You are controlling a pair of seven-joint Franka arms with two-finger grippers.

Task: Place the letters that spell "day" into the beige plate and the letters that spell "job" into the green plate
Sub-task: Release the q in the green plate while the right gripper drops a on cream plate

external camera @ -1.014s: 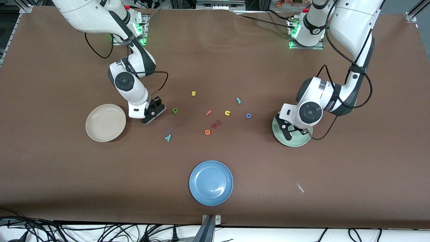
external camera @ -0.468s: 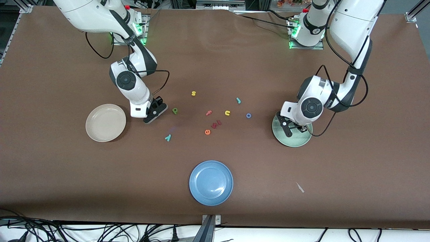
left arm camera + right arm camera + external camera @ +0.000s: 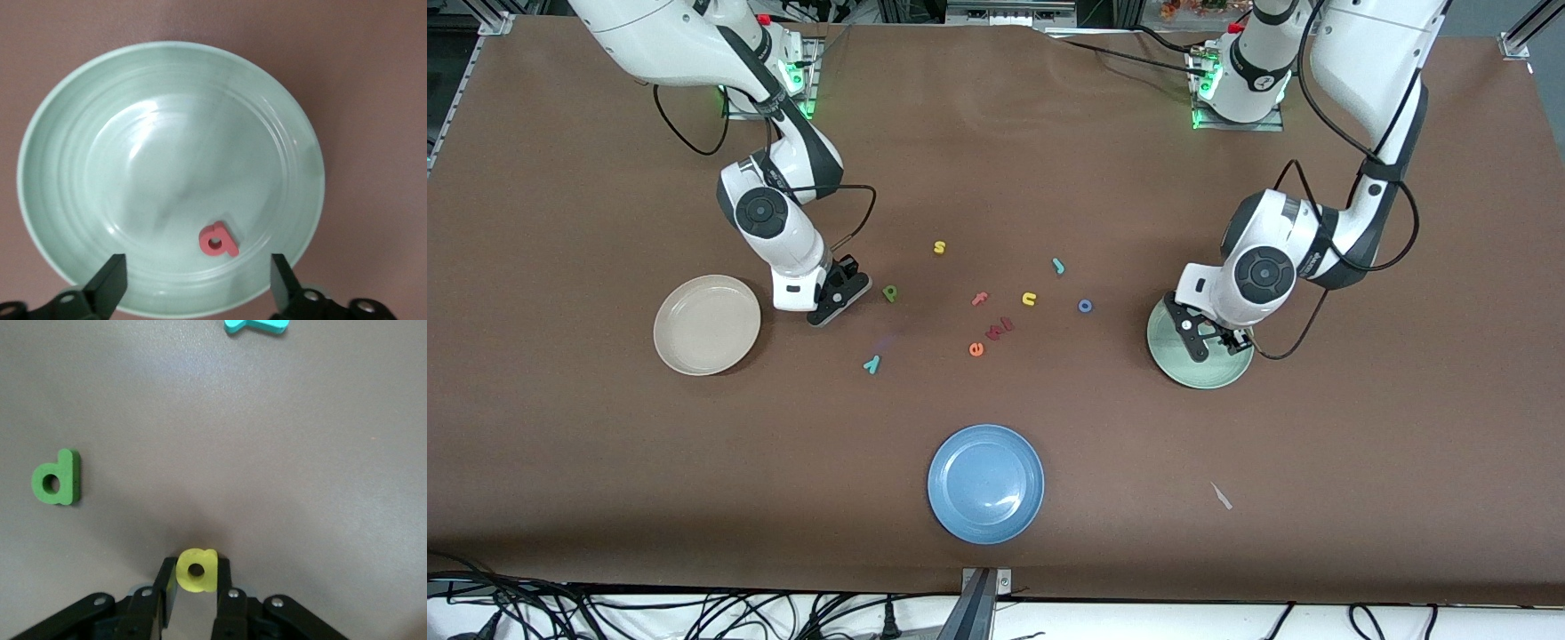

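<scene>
The b (image 3: 218, 240) lies in the green plate (image 3: 1172, 364), dropped since a second ago by the left gripper (image 3: 197, 280), now spread wide above it. The right gripper (image 3: 195, 587) pinches the a (image 3: 195, 570) beside the beige plate (image 3: 680, 351); d (image 3: 890, 292), y (image 3: 871, 364), j (image 3: 1058, 265), o (image 3: 1085, 306) remain on the desk

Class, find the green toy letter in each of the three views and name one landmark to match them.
Front view: green letter on the table beside the right gripper.
Right wrist view: green letter on bare table.
Left wrist view: not in it.
Landmark: teal y.
</scene>
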